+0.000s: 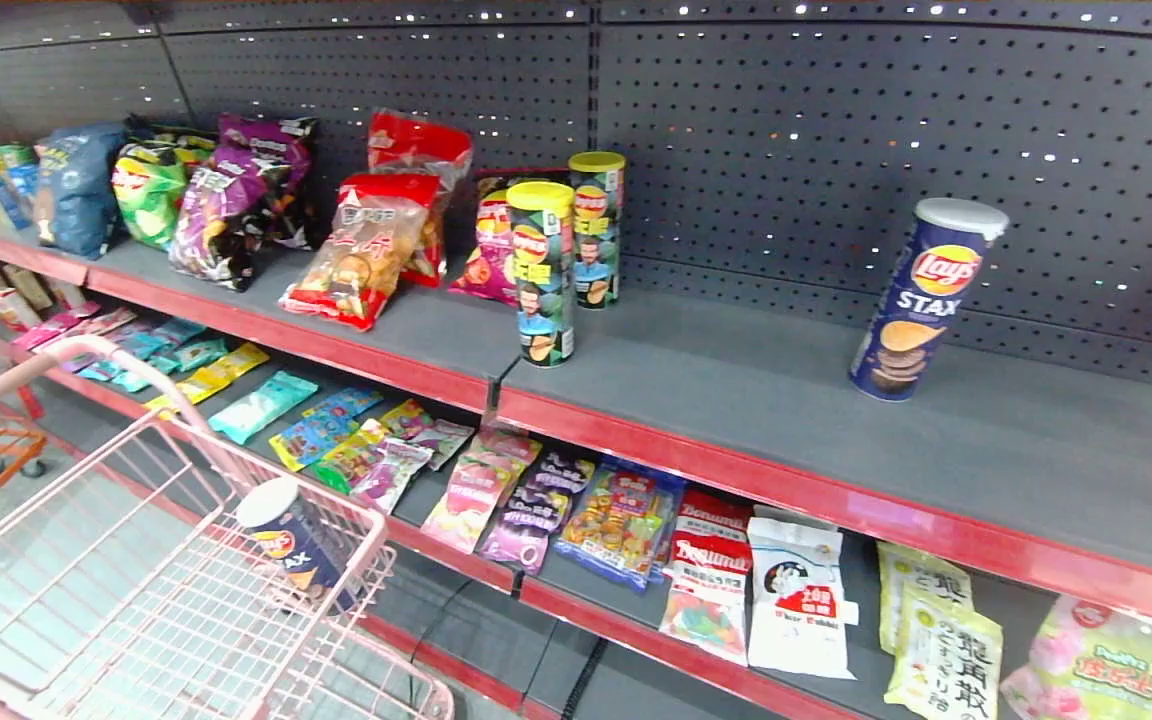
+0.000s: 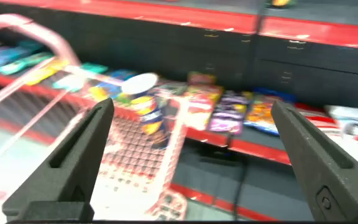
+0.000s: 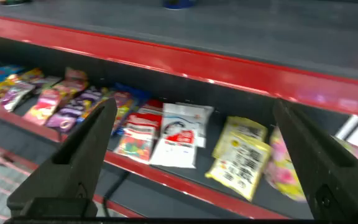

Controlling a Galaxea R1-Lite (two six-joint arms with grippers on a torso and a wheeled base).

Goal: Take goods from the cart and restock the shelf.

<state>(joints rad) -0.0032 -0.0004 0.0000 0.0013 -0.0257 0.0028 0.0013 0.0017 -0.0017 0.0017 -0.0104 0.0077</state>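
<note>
One blue can (image 1: pixel 291 540) in cart (image 1: pixel 56 357), second blue can (image 1: pixel 921 300) plus two yellow-lidded cans (image 1: pixel 542 270) on shelf (image 1: pixel 736 400); both jaws wide

On the upper shelf (image 1: pixel 736 400), open deck is noted between the two yellow-lidded cans (image 1: pixel 542 270) and the blue can (image 1: pixel 921 300), and again right of and nearer than the blue can. The left stretch is blocked by snack bags (image 1: pixel 356 250). The lower shelf (image 1: pixel 616 625) is crowded with flat packets (image 1: pixel 496 500). The pink cart (image 1: pixel 116 610) is open from above; one can (image 1: pixel 291 535) stands at its far right corner.
</note>
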